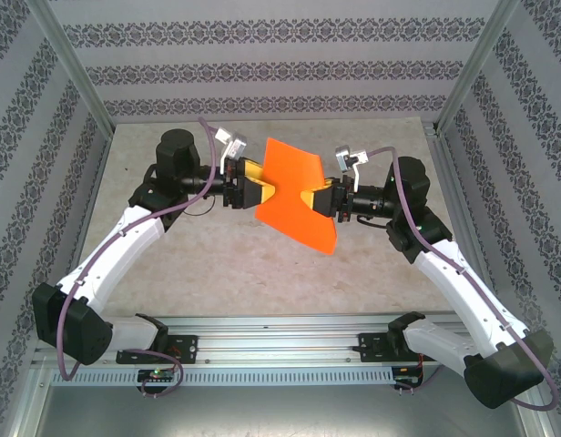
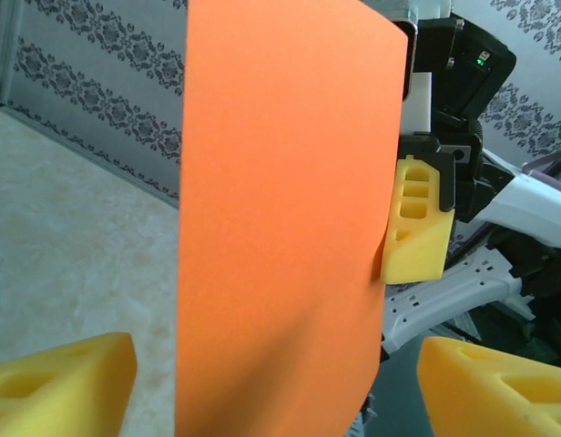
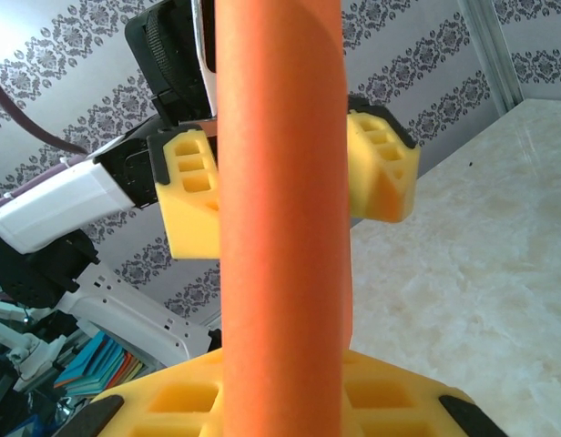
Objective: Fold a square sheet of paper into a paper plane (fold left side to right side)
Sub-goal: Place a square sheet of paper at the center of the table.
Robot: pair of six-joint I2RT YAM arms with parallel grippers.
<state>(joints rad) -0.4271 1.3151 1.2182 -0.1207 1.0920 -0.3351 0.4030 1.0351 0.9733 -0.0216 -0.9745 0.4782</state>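
From the aluminium rail (image 1: 280,330) at the near edge, both arms reached forward and inward, meeting above the middle of the surface (image 1: 262,264). The square sheet of paper (image 1: 294,189) hung in the air between the two end effectors, well clear of the surface beneath them. It stood roughly on edge and slightly bowed, and no sharp crease could be made out. The right end effector (image 1: 321,198) was closed on one edge of the sheet, a yellow pad (image 2: 415,232) pressed against the paper, so it carried the sheet alone. The left end effector (image 1: 250,189) stood open on the opposite side. Its fingers (image 2: 62,387) straddled the paper, which ran up between them with a gap showing on either side. Beyond both end effectors the surface ran on to the patterned wall (image 1: 262,68).

Judged from this, the step in hand was a mid-air re-grip ahead of the left-to-right fold, with the fold itself not yet made. The next move would call for the left end effector to pinch its edge squarely without crumpling it. The sheet would then need laying flat so the left side could be carried over to meet the right, edge to edge
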